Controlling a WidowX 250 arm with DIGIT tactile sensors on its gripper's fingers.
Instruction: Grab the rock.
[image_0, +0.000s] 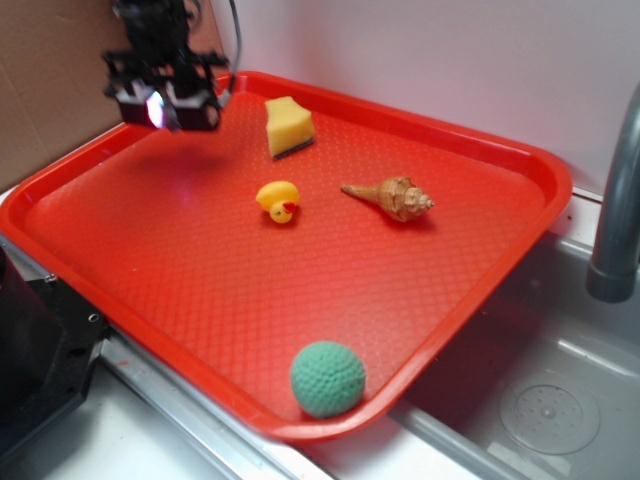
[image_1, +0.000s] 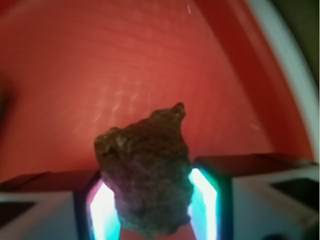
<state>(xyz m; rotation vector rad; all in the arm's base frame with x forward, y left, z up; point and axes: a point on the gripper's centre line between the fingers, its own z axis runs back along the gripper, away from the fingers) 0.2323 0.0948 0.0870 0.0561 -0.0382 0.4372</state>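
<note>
**A:** What does the surface look like?

**B:** A red plastic tray with a dimpled texture sits across a steel sink. A grey faucet pipe rises at the right edge, a pale wall stands behind, and brown cardboard stands at the far left. At the near left there is a black block, part of some equipment, and a strip of pale counter beside it.

**A:** And on the tray?

**B:** A yellow sponge wedge lies near the far rim. A yellow rubber duck sits near the middle, with a tan spiral seashell just to its right, apart from it. A green knitted ball rests against the near rim.

**A:** Where is the arm?

**B:** The gripper hangs above the tray's far left corner, pointing downward and clear of the surface; its shadow falls on the tray below it.

**A:** And the rock?

**B:** In the wrist view the rock is pinched between the jaws, which are closed onto its two sides, their lit pads pressing against it. Its lumpy grey-brown body juts out beyond the fingertips, with the red tray blurred behind it. From the exterior view the rock itself is too small to make out.
</note>
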